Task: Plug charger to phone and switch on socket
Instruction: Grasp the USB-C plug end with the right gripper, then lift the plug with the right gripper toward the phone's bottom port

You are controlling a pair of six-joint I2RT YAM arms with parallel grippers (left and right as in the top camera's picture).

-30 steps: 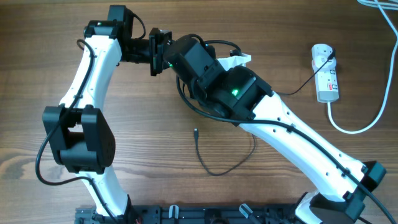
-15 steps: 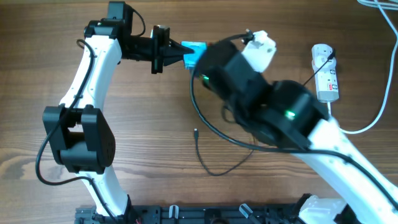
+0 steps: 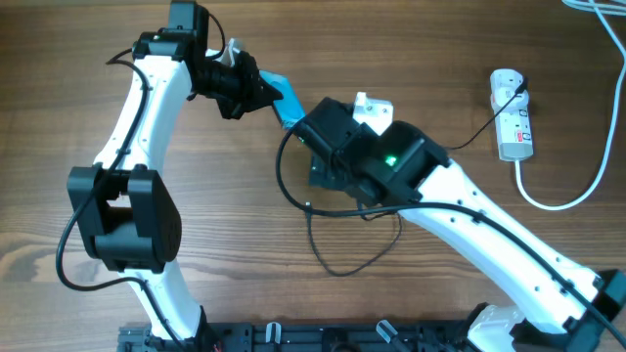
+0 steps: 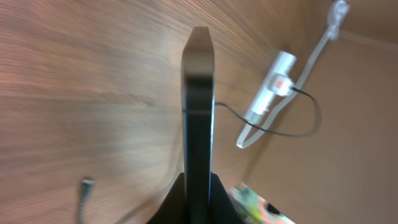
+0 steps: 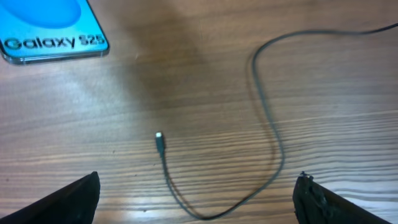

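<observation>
My left gripper point(image 3: 256, 91) is shut on the phone point(image 3: 285, 99), a teal slab held above the table. In the left wrist view the phone point(image 4: 198, 106) stands edge-on between the two black fingers point(image 4: 224, 202). In the right wrist view the phone's point(image 5: 53, 28) lower end with "Galaxy S25" shows at the top left. The charger's thin black cable point(image 3: 344, 270) loops on the wood, its metal-tipped connector point(image 5: 160, 139) lying free. My right gripper point(image 5: 199, 202) hangs open over that loop, touching nothing. The socket point(image 3: 513, 115) lies at the far right with the charger's black plug point(image 3: 521, 94) in it.
A thick white cord point(image 3: 587, 186) curves from the socket toward the right edge and up to the back. The right arm's wrist point(image 3: 342, 152) sits just below and right of the phone. Bare wood surrounds the cable loop.
The right arm pulled off the phone, swung right, then came back lower over the cable. The left wrist has rolled, and the phone now points down and to the right.
</observation>
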